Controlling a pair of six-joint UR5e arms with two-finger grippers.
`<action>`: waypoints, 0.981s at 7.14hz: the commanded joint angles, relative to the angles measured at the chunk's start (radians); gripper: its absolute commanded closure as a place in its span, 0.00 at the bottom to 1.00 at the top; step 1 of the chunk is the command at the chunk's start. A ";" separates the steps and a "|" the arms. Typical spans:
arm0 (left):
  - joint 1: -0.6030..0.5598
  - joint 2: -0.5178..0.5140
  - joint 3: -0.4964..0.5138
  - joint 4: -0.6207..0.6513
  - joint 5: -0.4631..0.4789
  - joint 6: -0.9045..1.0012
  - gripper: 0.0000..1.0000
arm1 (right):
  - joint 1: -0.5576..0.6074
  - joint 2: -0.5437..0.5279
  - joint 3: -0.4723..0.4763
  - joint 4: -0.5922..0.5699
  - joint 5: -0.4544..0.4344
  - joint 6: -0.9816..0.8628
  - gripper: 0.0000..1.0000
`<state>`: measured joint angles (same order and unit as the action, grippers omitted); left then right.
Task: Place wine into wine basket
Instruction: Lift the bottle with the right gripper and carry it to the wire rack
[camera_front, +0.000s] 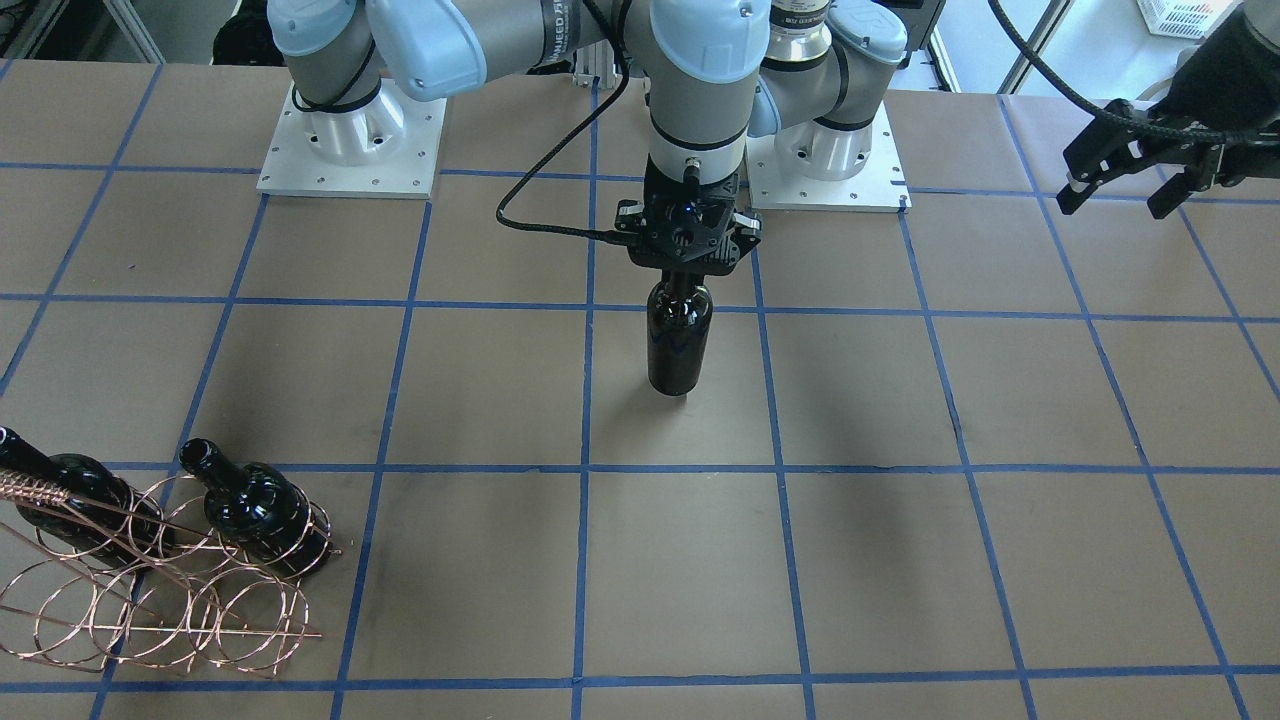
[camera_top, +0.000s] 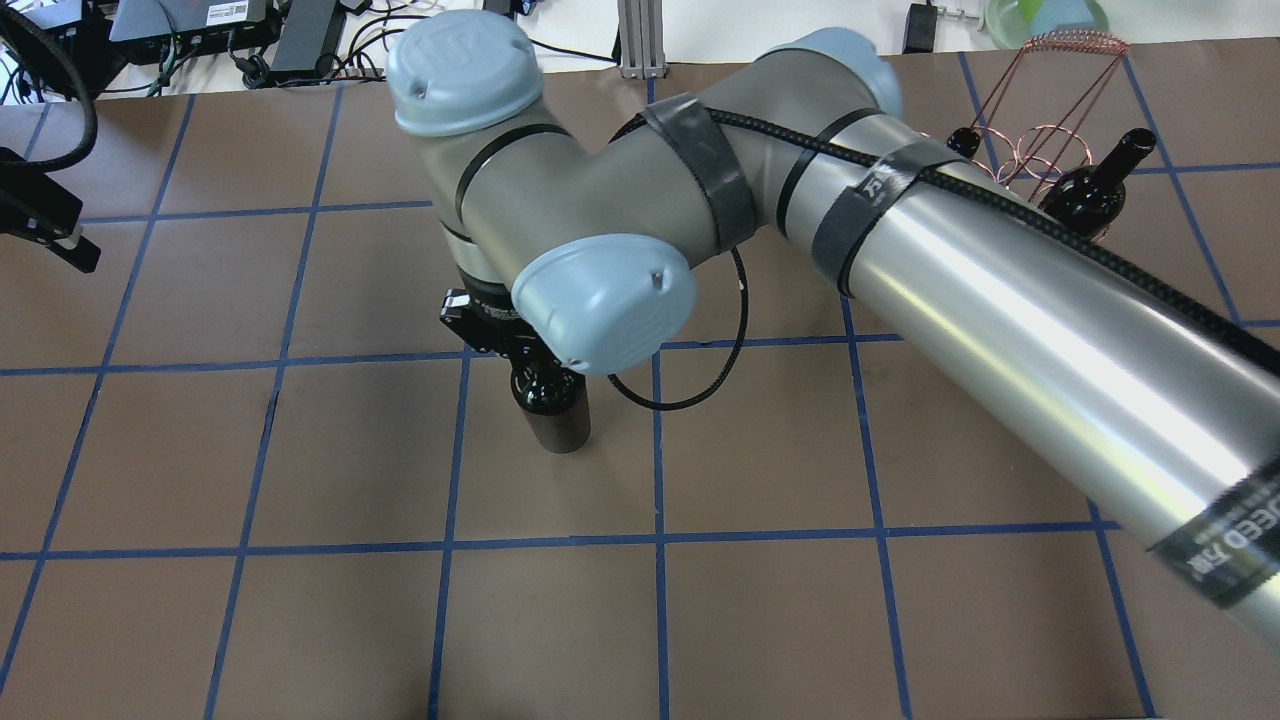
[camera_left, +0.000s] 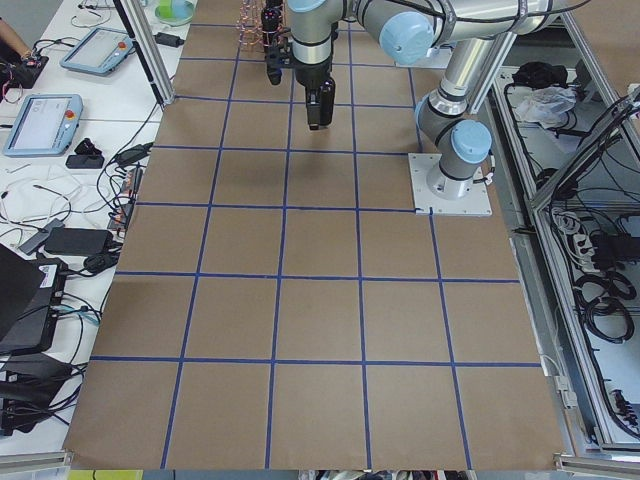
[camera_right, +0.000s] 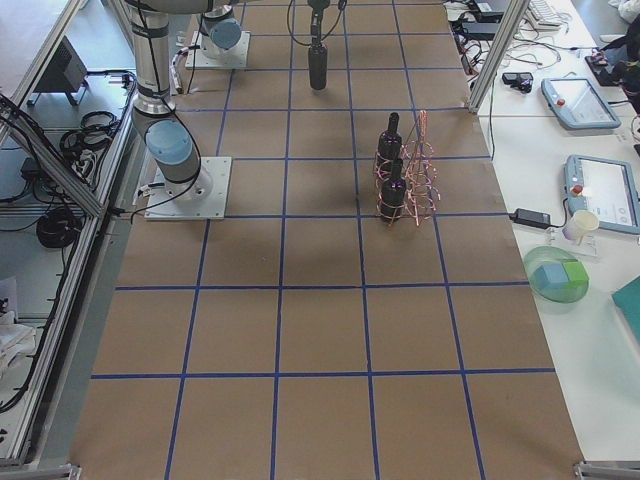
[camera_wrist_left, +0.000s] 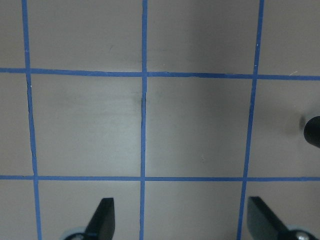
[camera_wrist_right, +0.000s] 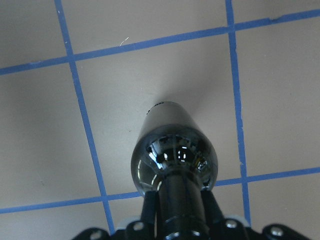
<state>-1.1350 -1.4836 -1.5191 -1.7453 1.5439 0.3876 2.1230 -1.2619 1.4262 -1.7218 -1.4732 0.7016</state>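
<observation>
A near-black wine bottle (camera_front: 680, 340) is upright near the table's middle. My right gripper (camera_front: 688, 272) is shut on its neck from above; the right wrist view shows the fingers (camera_wrist_right: 150, 206) clamped either side of the neck above the bottle's shoulder (camera_wrist_right: 172, 155). I cannot tell whether its base touches the table. The copper wire wine basket (camera_front: 150, 590) stands near the table's far edge, on my right, with two other bottles (camera_front: 260, 510) (camera_front: 70, 500) in its rings. My left gripper (camera_front: 1120, 195) is open and empty, far off on my left (camera_wrist_left: 177, 220).
The right arm's thick links (camera_top: 1000, 290) reach across the table from the right side of the overhead view, and a black cable loop (camera_front: 530, 225) hangs from the wrist. Two arm base plates (camera_front: 350, 150) (camera_front: 830, 170) sit at the robot's edge. Blue tape lines grid the brown table.
</observation>
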 joint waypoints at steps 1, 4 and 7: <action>-0.174 0.016 0.002 0.013 0.008 -0.238 0.02 | -0.087 -0.052 -0.009 0.066 -0.009 -0.141 1.00; -0.379 -0.004 0.002 0.133 0.056 -0.461 0.00 | -0.271 -0.147 -0.013 0.218 -0.039 -0.432 1.00; -0.450 -0.041 0.017 0.211 0.065 -0.521 0.00 | -0.457 -0.201 -0.080 0.364 -0.076 -0.686 1.00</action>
<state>-1.5625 -1.5081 -1.5123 -1.5631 1.6067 -0.1207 1.7413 -1.4477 1.3849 -1.4301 -1.5379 0.1076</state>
